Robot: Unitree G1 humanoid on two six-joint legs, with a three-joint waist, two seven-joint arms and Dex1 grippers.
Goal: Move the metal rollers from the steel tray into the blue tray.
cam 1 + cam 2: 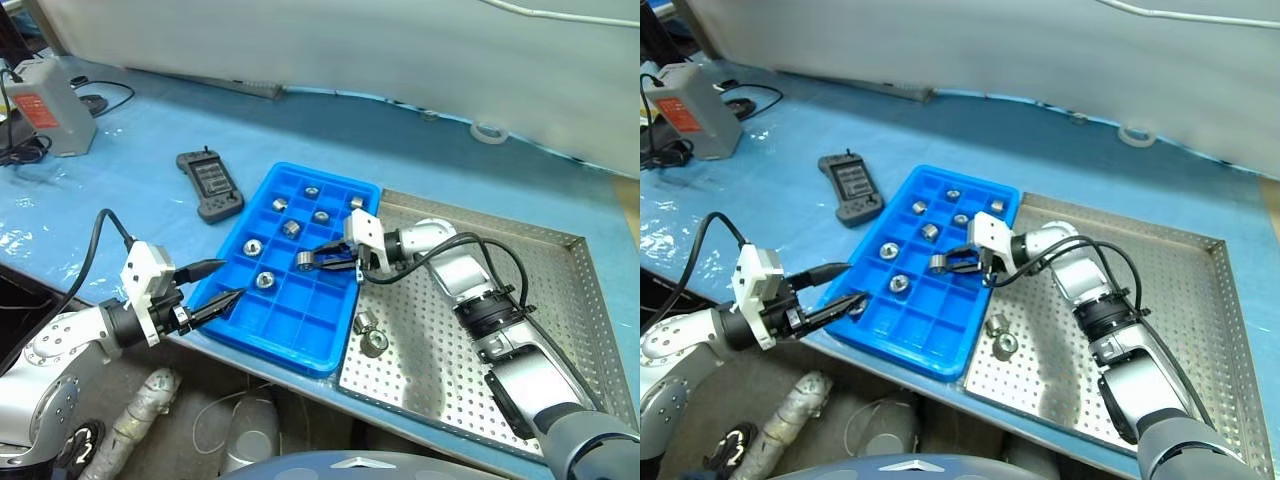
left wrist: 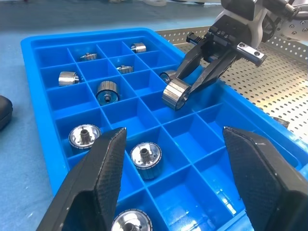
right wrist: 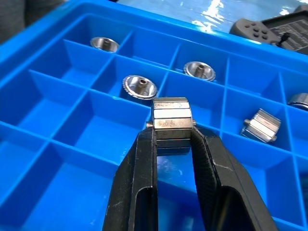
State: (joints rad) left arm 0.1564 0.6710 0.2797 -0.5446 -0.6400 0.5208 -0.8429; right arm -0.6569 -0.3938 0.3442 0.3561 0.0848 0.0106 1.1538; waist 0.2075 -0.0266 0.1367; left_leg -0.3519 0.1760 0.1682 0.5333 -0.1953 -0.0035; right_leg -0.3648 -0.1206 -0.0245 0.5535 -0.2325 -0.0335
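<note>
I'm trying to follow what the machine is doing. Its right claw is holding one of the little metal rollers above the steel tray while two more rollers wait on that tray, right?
Not quite. The right gripper holds the roller above the blue tray, over its compartments, not the steel tray; the right wrist view shows this. Two rollers do wait on the steel tray.

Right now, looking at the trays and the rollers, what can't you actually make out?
- Which compartment of the blue tray the held roller hangs over: the right hand hides the floor below it.
- How many rollers remain in the steel tray: two show, the right arm covers part of the floor.
- The near end of the blue tray in the left wrist view: hidden by the left hand's fingers.
</note>
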